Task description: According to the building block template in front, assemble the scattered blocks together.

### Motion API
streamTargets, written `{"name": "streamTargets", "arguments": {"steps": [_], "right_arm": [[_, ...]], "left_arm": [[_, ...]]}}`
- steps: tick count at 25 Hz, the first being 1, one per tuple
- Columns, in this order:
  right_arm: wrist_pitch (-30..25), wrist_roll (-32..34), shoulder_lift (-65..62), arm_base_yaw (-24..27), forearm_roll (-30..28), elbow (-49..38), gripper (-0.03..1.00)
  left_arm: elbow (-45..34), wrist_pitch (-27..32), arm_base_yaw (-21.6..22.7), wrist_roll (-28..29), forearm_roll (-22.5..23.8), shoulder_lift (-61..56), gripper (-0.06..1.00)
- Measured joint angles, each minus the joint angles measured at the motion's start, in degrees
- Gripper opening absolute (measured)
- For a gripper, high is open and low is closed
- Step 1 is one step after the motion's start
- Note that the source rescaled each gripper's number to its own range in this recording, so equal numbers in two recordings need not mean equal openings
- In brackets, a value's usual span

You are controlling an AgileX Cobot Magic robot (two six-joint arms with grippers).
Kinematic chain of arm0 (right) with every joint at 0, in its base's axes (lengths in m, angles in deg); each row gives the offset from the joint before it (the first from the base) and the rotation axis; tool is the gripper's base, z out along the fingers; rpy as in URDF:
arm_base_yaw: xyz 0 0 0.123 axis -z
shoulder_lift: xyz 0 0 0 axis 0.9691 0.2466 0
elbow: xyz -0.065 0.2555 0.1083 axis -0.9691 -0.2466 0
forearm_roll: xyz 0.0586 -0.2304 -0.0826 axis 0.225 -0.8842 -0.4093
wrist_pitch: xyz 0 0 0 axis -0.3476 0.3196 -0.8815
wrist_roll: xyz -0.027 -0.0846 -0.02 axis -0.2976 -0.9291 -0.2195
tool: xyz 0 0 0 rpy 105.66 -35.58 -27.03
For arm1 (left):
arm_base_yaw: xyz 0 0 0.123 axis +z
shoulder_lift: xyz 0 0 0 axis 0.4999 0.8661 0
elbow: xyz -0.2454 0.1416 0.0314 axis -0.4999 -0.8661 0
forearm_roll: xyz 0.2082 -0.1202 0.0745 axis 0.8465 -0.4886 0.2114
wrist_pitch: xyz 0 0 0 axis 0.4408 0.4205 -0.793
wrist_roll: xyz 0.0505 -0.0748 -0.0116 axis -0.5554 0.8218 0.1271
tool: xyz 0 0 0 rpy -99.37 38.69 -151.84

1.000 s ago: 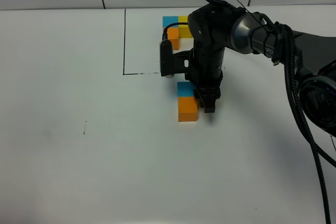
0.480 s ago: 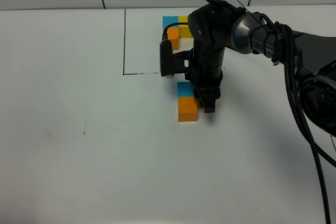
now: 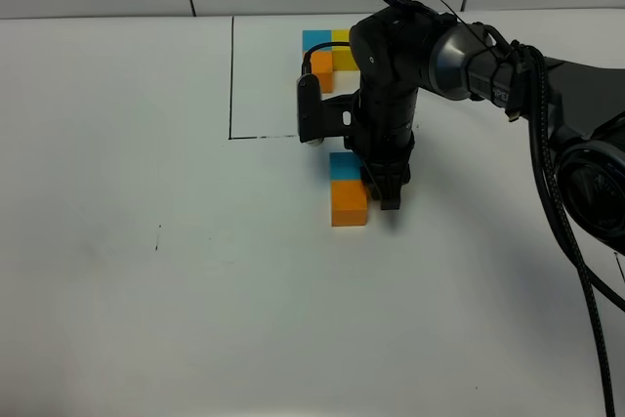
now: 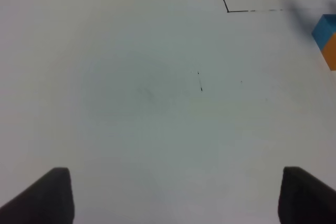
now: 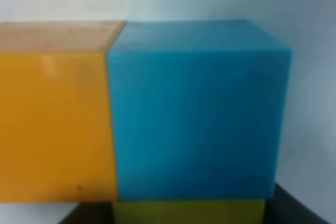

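Observation:
The template sits at the back inside a thin black drawn frame: blue, yellow and orange cubes in an L. In front of the frame, a loose blue cube and an orange cube lie side by side, touching. My right gripper points down at their right side, shut. Up close, the blue cube and orange cube fill the right wrist view. A strip of the yellow cube shows against the blue one, between dark fingertips. My left gripper is open over bare table.
The white table carries the black frame line and a small dark mark. The right arm and its cables stretch in from the right edge. A grey tiled wall runs behind the table.

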State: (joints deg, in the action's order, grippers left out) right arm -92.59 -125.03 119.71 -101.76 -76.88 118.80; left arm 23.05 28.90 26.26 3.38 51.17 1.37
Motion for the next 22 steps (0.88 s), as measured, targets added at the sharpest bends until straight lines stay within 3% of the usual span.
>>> {"name": "streamTargets", "arguments": {"steps": [3,9,12,16,22], "right_arm": [[0.51,-0.06,0.33,0.05,0.69,0.0,0.09],[1.05,-0.63,0.6,0.11,0.73,0.0,0.52],[1.11,-0.8,0.6,0.53,0.7,0.0,0.66],[1.26,-0.85,0.6,1.03,0.96,0.0,0.72],[0.76,-0.85,0.19,3.38,0.94,-0.07,0.73]], "left_arm": [[0.0,0.0,0.0,0.0,0.0,0.0,0.68],[0.0,-0.05,0.0,0.0,0.0,0.0,0.68],[0.0,-0.05,0.0,0.0,0.0,0.0,0.68],[0.0,-0.05,0.0,0.0,0.0,0.0,0.68],[0.0,-0.05,0.0,0.0,0.0,0.0,0.68]]}}
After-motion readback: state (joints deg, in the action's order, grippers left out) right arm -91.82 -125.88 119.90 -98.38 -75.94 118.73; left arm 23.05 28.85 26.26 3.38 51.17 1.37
